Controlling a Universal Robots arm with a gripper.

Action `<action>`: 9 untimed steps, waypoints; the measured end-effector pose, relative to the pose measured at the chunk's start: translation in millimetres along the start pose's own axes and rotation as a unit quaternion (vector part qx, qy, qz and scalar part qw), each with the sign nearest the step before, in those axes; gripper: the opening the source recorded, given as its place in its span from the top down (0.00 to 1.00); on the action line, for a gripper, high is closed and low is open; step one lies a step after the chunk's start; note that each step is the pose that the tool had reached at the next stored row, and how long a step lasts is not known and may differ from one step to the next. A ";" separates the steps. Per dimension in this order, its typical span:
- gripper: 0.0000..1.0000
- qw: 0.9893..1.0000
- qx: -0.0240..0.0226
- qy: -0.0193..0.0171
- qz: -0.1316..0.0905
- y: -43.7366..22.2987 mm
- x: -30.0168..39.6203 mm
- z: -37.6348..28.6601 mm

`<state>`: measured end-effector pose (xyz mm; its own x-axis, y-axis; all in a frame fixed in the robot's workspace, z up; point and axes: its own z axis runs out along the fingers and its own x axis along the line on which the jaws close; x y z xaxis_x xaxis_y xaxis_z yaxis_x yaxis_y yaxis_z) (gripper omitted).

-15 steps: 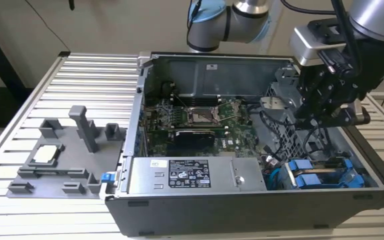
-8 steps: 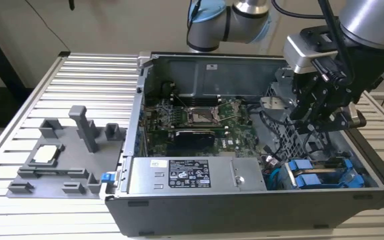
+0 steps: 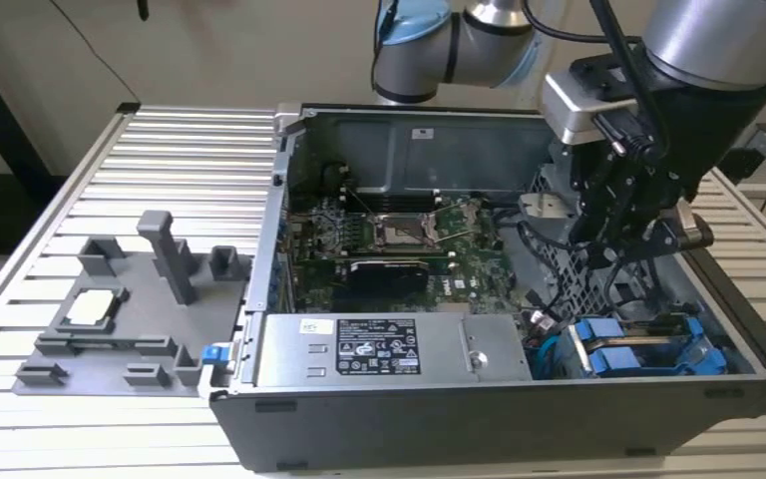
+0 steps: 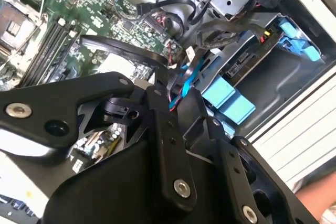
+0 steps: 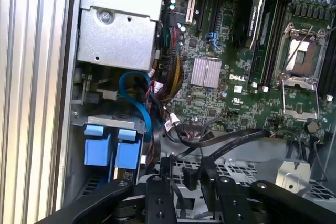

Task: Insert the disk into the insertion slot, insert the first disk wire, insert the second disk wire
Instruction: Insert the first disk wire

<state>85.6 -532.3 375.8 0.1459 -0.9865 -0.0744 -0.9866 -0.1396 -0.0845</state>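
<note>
Two blue-framed carriers (image 3: 636, 349) sit side by side in the grey insertion slot bays (image 5: 113, 123) at the case's front corner on the exterior view's right. I cannot tell which of them holds the disk (image 5: 97, 149). My gripper (image 3: 612, 249) hangs over the perforated cage inside the case, farther from the camera than the carriers. Its fingers (image 5: 168, 174) are part open near a flat black disk wire (image 5: 231, 145), which trails back towards the motherboard. A thin blue wire (image 5: 144, 111) curls beside the bays in both wrist views.
The open case holds the motherboard (image 3: 397, 235), a grey power supply (image 3: 383, 349) at the front and a perforated metal cage (image 3: 582, 279). Loose black cables (image 4: 173, 11) lie around the bays. A grey fixture (image 3: 131, 309) stands on the slatted table (image 3: 171, 160) at the exterior view's left.
</note>
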 end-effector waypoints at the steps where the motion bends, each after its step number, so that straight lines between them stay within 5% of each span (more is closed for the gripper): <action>1: 0.63 1.000 0.001 0.005 0.000 0.9 -2.6 0.5; 6: 0.63 1.000 0.008 0.029 -0.003 3.6 -14.5 1.4; 9: 0.63 0.999 0.014 0.048 -0.006 4.9 -19.5 1.7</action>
<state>78.0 -513.6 375.1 0.1479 -0.9887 0.0224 -0.9824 -0.1495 -0.1117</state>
